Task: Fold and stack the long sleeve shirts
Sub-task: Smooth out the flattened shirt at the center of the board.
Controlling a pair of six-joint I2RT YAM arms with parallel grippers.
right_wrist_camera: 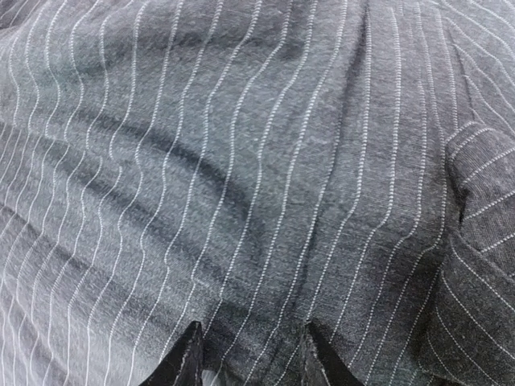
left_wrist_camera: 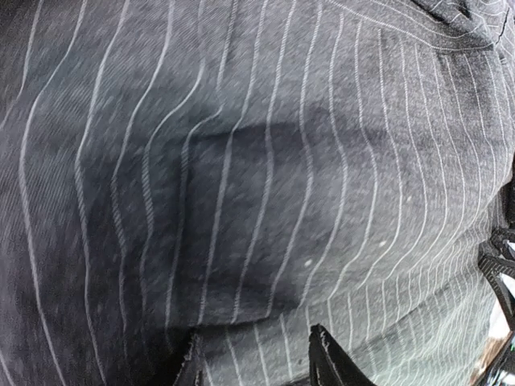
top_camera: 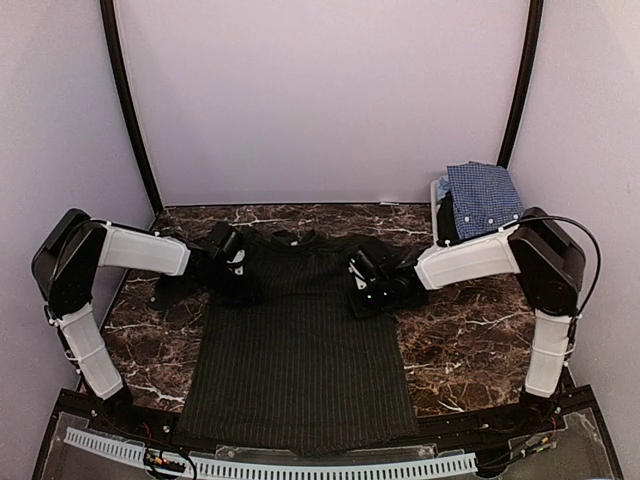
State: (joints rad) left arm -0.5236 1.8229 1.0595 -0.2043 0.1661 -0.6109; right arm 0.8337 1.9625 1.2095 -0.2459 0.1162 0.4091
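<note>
The black pinstriped shirt [top_camera: 300,350] lies spread flat on the marble table, collar at the far side and hem at the near edge. Its sleeves are bunched beside both shoulders. My left gripper [top_camera: 238,262] moves over the left side of the upper chest and my right gripper [top_camera: 362,275] over the right side. In the left wrist view the left gripper [left_wrist_camera: 256,354] has its jaws apart, with pinstriped cloth [left_wrist_camera: 257,161] filling the view. In the right wrist view the right gripper [right_wrist_camera: 251,354] also has its jaws apart on the cloth [right_wrist_camera: 241,161]. The blue-and-white check shirt [top_camera: 483,197] lies bunched in the basket.
The white slatted basket [top_camera: 440,203] stands at the back right corner against the wall. The dark marble table [top_camera: 470,340] shows bare at both sides of the shirt. A white cable rail [top_camera: 300,468] runs along the near edge.
</note>
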